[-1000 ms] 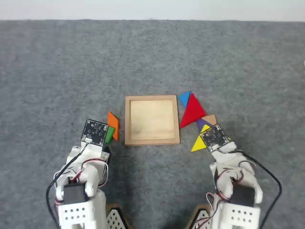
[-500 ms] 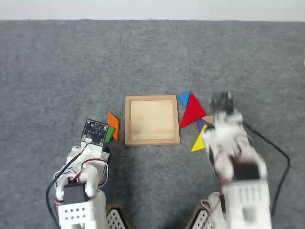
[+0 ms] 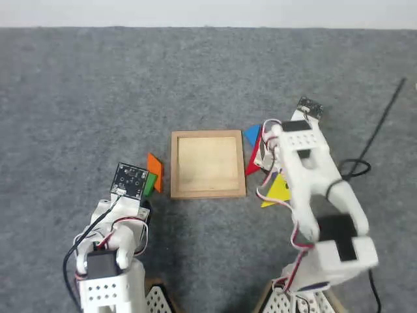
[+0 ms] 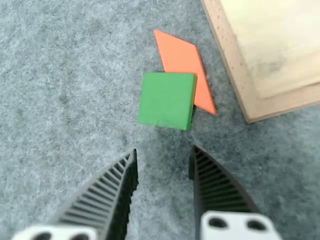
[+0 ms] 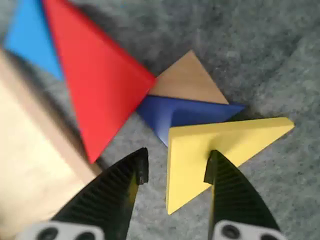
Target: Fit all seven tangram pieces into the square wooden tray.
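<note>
The square wooden tray [image 3: 208,193] lies at the middle of the grey felt-covered desk [image 3: 98,85], its pale floor showing from rim to rim. Just off one side lie an orange parallelogram piece [image 4: 184,67] and a green square piece [image 4: 166,100], the square overlapping the parallelogram's edge. Off the opposite side sits a cluster. A large red triangle [image 5: 95,85] lies close to the tray's rim, with a light blue triangle [image 5: 30,42] beside it. A tan wooden triangle [image 5: 187,82] and a dark blue piece [image 5: 180,114] meet the red one's corner. A yellow triangle [image 5: 210,150] rests partly over the dark blue piece. The right gripper [image 5: 177,160] hangs over the yellow triangle, jaws moderately apart and holding nothing, one finger over the felt beside it, the other over its face. Whether it touches the piece cannot be told. The left gripper [image 4: 163,152] hovers over the felt near the green square piece, jaws moderately apart, holding nothing.
</note>
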